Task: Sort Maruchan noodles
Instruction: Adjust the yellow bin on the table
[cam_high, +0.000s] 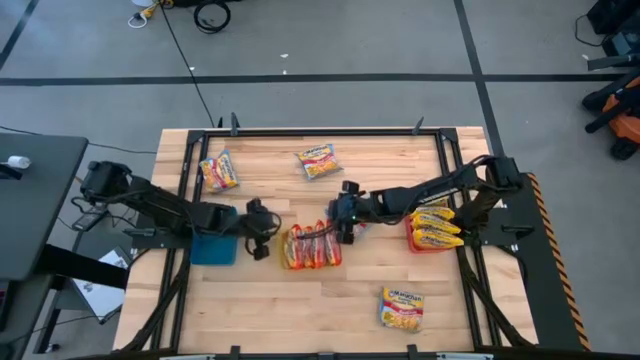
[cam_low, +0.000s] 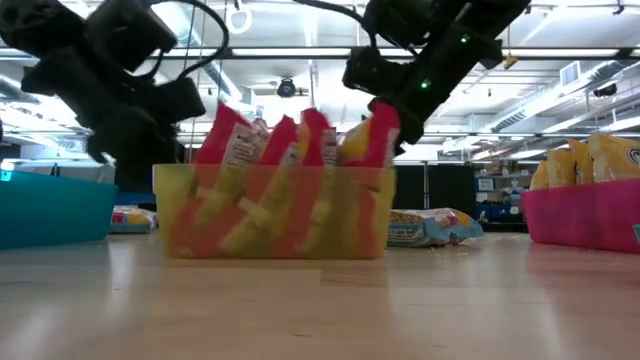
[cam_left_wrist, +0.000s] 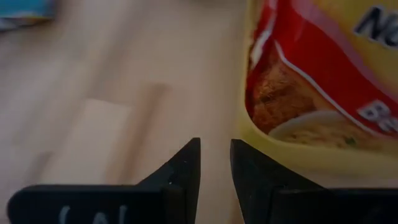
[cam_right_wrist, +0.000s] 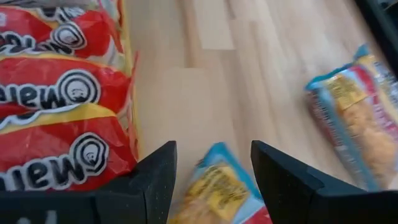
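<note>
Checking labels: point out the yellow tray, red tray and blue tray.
yellow tray (cam_low: 270, 215): low view, front wall.
red tray (cam_low: 585, 215): low view, front wall.
blue tray (cam_high: 212, 248): high view, bare floor.

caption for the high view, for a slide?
Both end effectors, left and right, flank the yellow tray of red noodle packets.

We see a pale wooden table (cam_high: 300, 300) with a blue tray (cam_high: 212, 248) on its left side, a yellow tray (cam_low: 270, 215) near the middle and a red tray (cam_high: 418, 240) to the right. Grey floor (cam_high: 330, 40) with dark cables (cam_high: 185, 55) lies beyond.
</note>
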